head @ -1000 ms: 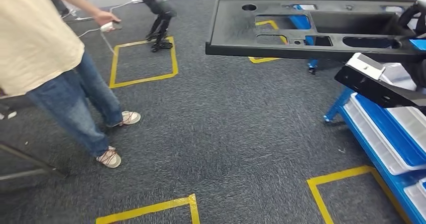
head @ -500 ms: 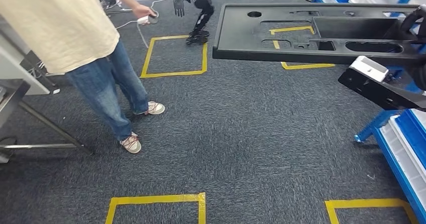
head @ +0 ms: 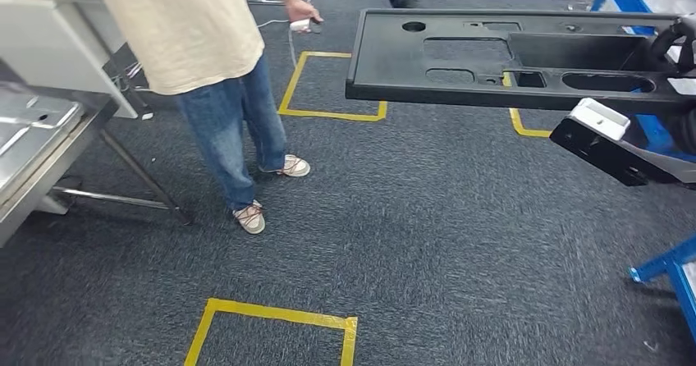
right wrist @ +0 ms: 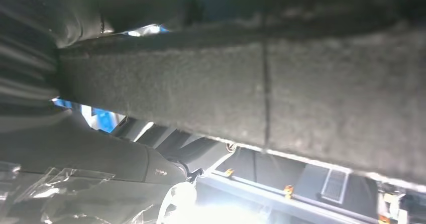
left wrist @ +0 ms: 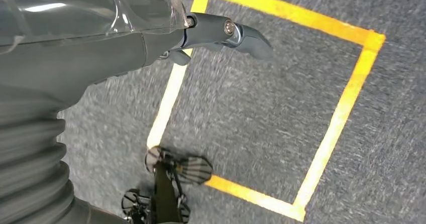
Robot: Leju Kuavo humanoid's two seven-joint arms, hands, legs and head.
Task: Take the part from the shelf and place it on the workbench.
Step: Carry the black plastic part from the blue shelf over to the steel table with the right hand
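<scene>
Carrying the part (head: 509, 58) across the room, from the look of it. Big, flat and black, full of holes, held up level in the air, well above the grey floor (head: 394, 243). Gripped at its far right end by the right robot hand (head: 671, 42), dark fingers curled over the edge. Seen very close in the right wrist view as a wide, rough black bar, with that robot hand pressed under it. Not easy to tell there how tight the grip is.

Left robot hand (left wrist: 100, 38) hanging low over the yellow tape square (left wrist: 331, 108), holding nothing, one finger (left wrist: 241, 33) stretched out.

Shiny metal surface (head: 41, 136) off to the left, well apart from the part. Person (head: 197, 38) in a pale shirt and jeans standing between the two, near the surface, with something small in one hand. Blue shelf (head: 681, 267) low at the right.

To do this step well, probably:
- Go slowly and hold the part flat, so the long free end does not dip or swing.
- Leave lots of room around the person, since the free end sticks out that way.
- Turn gently toward the surface.
- Lower the part only when most of it sits over the metal top.
- Bring the left robot hand under the free end if it starts to sag.
</scene>
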